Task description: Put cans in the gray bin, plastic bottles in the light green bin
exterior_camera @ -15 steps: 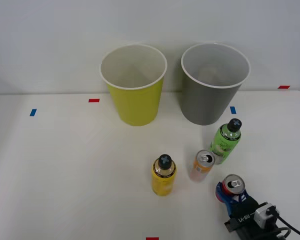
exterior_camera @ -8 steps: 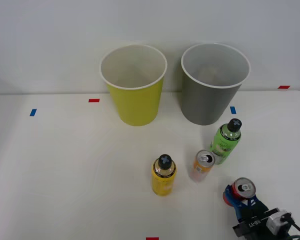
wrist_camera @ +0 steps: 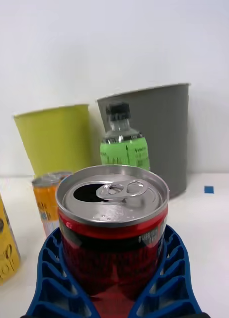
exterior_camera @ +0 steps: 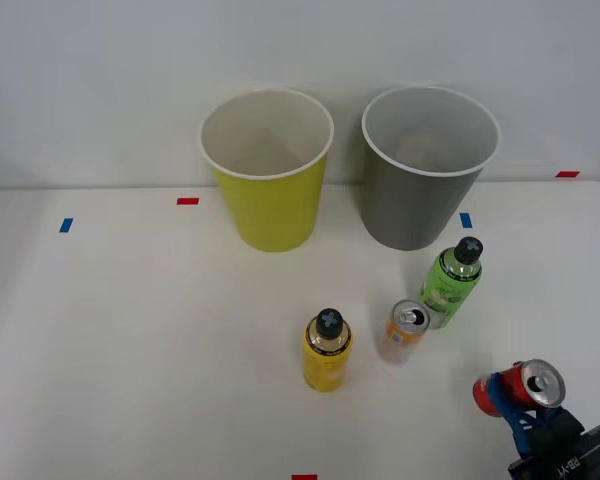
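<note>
Lab-like test setup: bare white table [exterior_camera: 130, 350] with coloured tape markers [exterior_camera: 187, 201].

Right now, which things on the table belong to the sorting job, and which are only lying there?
Part of the job:
- red can, held in the right gripper
- orange can
- yellow-labelled bottle
- green-labelled bottle
- gray bin
- light green bin

Only lying there:
- red tape marks
- blue tape marks
</note>
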